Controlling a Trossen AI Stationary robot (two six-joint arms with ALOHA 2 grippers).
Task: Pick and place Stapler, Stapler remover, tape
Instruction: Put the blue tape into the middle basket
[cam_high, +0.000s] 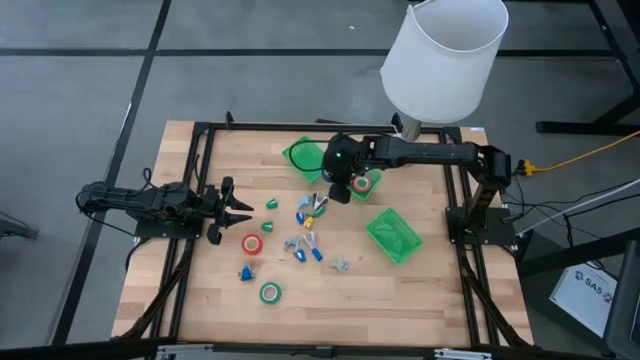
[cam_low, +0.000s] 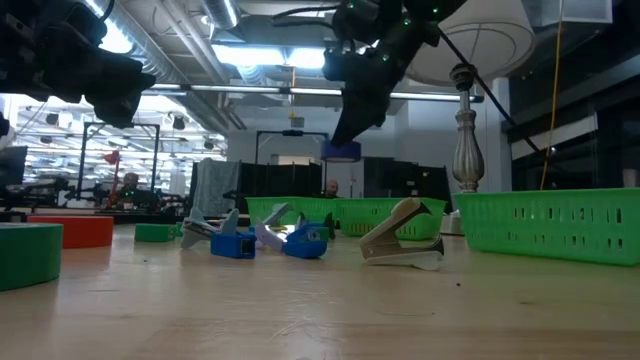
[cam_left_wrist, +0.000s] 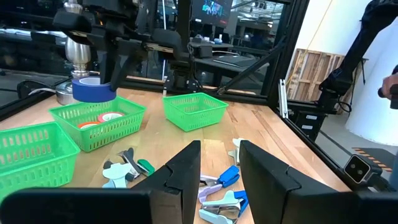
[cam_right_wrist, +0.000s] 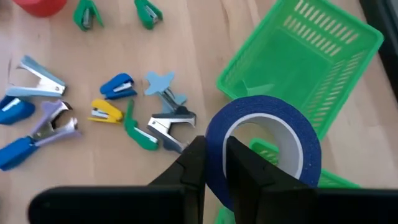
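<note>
My right gripper is shut on a blue tape roll and holds it in the air by the middle green tray, which has orange and red rolls in it. Staplers and staple removers lie scattered on the table's middle. A red tape roll and a green one lie flat nearer the front. My left gripper waits at the table's left, level and open, with nothing between its fingers. My right gripper pinches the blue roll's wall, one finger inside the ring and the other outside. The fingers slant down from the table's right. The roll hangs below them, lifted clear of table and trays.
Three green trays stand on the table: one at the far middle, one beside it, one toward the right. A white lamp stands at the far right. The black frame borders the wooden top.
</note>
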